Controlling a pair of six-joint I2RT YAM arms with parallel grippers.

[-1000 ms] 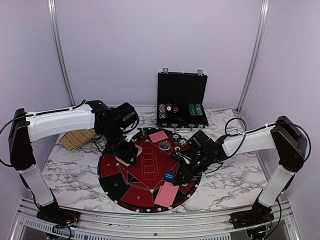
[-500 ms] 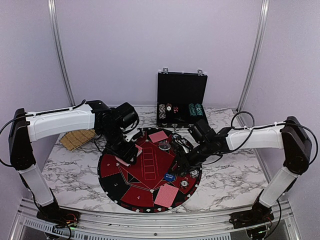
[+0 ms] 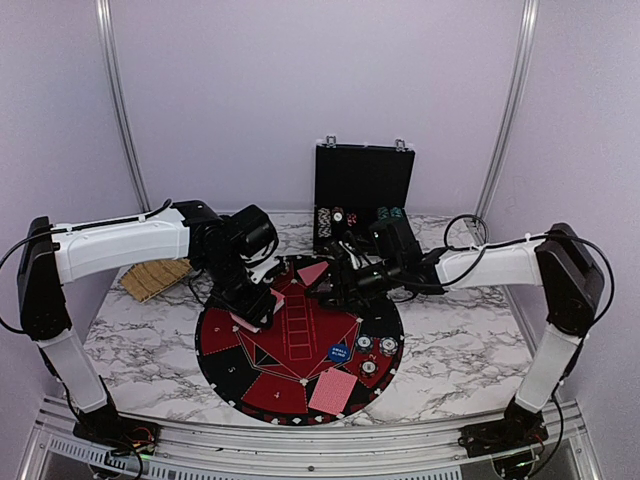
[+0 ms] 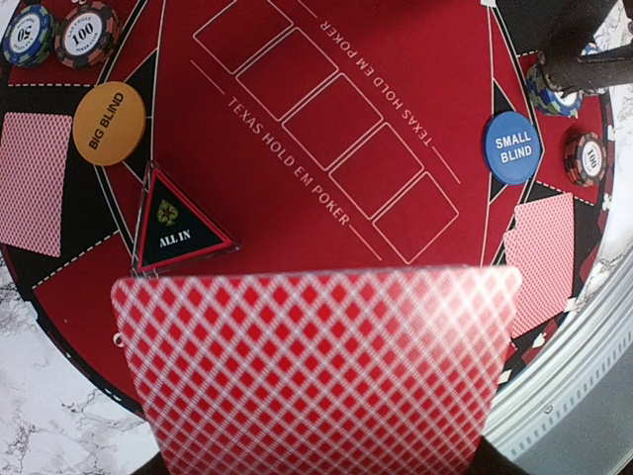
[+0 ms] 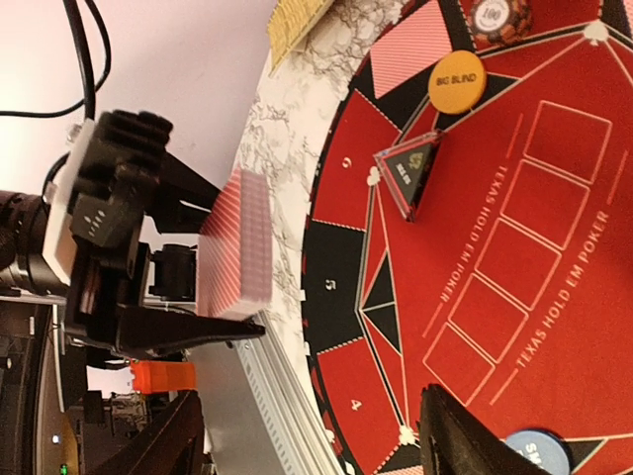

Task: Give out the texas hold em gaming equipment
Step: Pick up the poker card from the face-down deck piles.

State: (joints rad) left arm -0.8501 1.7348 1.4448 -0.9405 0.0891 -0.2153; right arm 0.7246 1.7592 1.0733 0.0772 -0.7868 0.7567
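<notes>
Discs: one orange (image 4: 109,122), one blue (image 4: 513,147)

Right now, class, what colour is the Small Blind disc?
The disc is blue, lettered white; clearest in left wrist view.

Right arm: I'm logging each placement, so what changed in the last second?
The right hand swung from the near right sector of the mat to its far side, opening on the way, and is now empty. Three poker chips now show beside the Small Blind disc, where it had hovered. The left hand stayed put, clamped on the deck of red-backed cards.
</notes>
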